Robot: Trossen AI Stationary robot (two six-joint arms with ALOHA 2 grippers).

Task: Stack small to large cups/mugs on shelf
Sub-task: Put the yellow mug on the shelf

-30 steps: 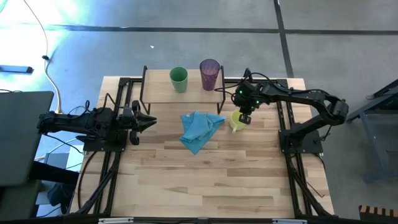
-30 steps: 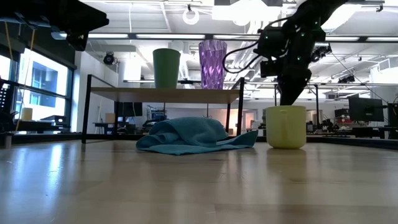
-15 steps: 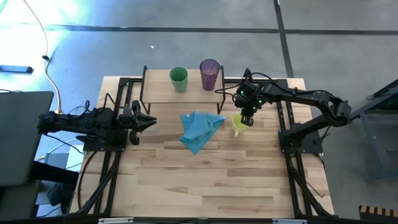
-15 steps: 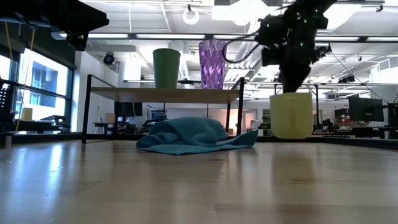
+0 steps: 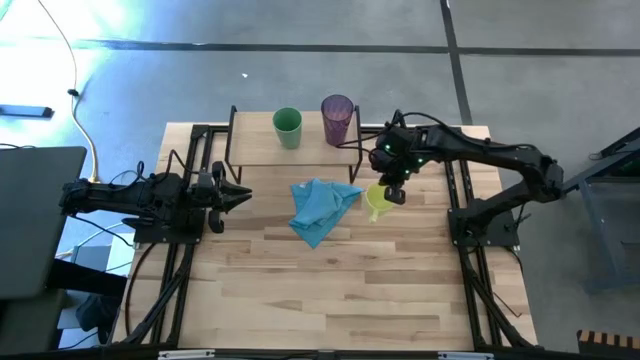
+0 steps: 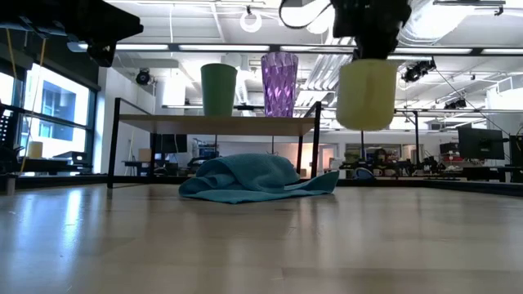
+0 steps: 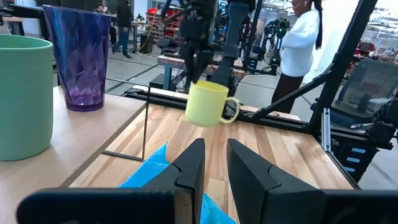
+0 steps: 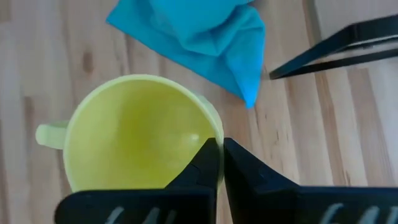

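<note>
Fingers of the right gripper (image 5: 392,190) are clamped on the rim of the short yellow handled mug (image 6: 367,94), holding it in the air above the slatted wooden table (image 5: 340,290), just off the right end of the low light-wood shelf on black legs (image 5: 262,152). On that shelf stand the green handleless cup (image 5: 287,128) and the purple ribbed tumbler (image 5: 336,119). A crumpled light blue cloth (image 5: 320,208) lies before the shelf. The left gripper (image 7: 211,168) waits near the table's left edge, fingers slightly apart, holding nothing.

No legible text, labels, brands or numbers in any view; nothing on the cups, shelf, cloth or arms reads.
</note>
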